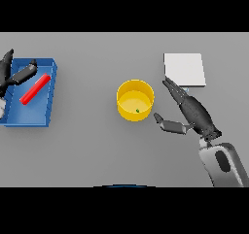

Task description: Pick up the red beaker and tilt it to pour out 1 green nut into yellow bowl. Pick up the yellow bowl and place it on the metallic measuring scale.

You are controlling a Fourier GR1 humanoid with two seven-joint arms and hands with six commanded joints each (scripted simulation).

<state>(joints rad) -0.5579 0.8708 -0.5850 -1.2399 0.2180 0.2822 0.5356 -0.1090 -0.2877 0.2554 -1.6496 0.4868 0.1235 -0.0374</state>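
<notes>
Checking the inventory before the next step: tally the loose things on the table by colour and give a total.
Red: 1, long red beaker
Blue: 1, rectangular blue tray
Yellow: 1, round yellow bowl
Green: 1, small green nut
White-grey: 1, flat metallic measuring scale
Total: 5

A lab-like bench: grey table [87,150], metallic measuring scale [184,69], red beaker [35,88].

You've got a plain grey tabletop [97,150]. Yellow bowl [135,100], with one small green nut [137,110] inside. Red beaker [35,88] sits in a solid blue tray [51,90]. Your scale [184,69] reads pale white-grey, no pattern. Both hands dark: left hand [17,74], right hand [187,110]. Your right forearm [224,164] is white with grey.
</notes>
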